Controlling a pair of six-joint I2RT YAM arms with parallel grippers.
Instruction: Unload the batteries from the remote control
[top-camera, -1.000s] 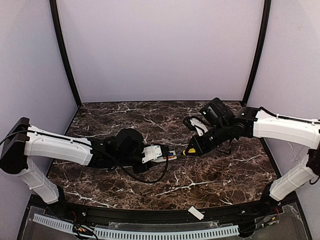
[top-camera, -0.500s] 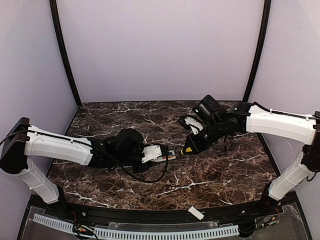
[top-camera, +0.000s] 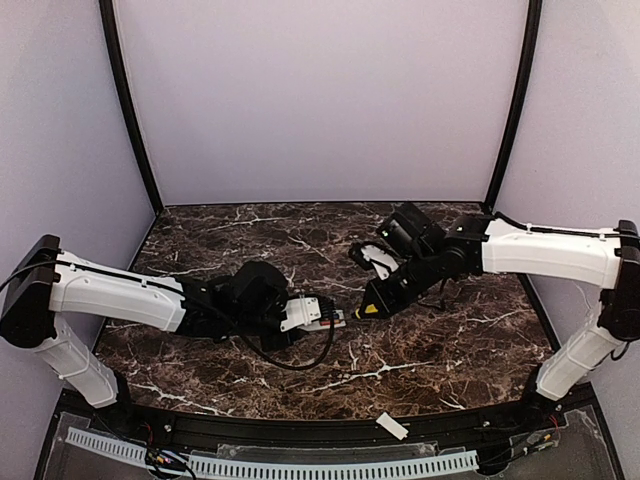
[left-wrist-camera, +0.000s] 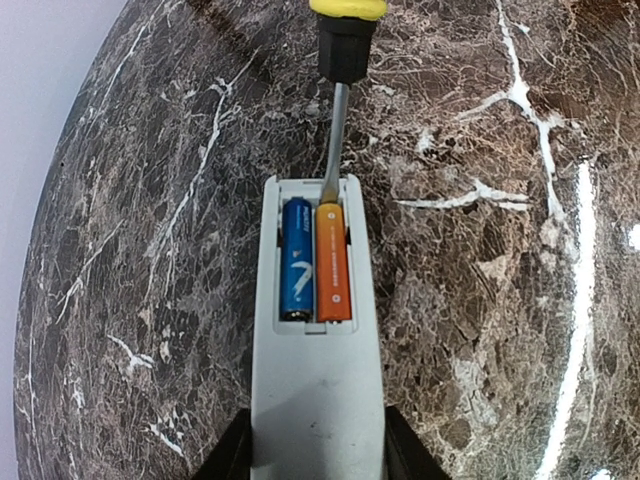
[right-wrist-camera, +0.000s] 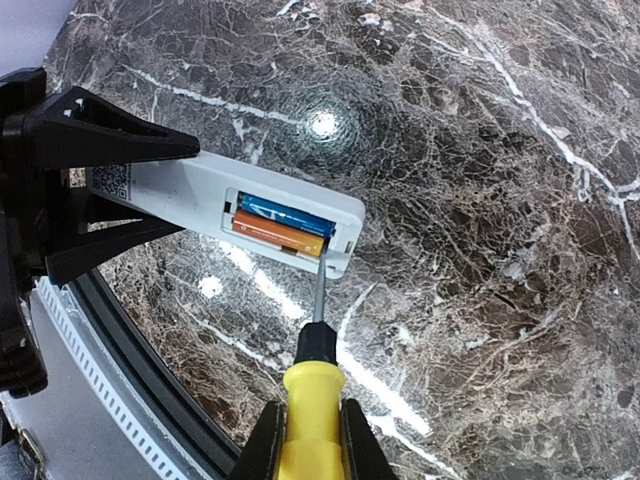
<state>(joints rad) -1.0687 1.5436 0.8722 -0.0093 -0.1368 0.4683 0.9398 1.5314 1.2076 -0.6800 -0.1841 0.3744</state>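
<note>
Your left gripper pinches the remote control by its sticker end near the middle of the marble table, open compartment pointing toward three o'clock in the overhead view. Your right gripper is pressed together on the yellow handle of the screwdriver, whose blade enters from twelve o'clock in the left wrist view and meets the end of the orange one of the two batteries (blue lies beside it, both seated). Prying looks to be the step in hand; next, lever that orange end upward without slipping.

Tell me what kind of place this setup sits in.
Probably a robot lab cell, not a home: plain lilac panels box in a marble-patterned table, with a white left arm and right arm bolted at its near edge.
</note>
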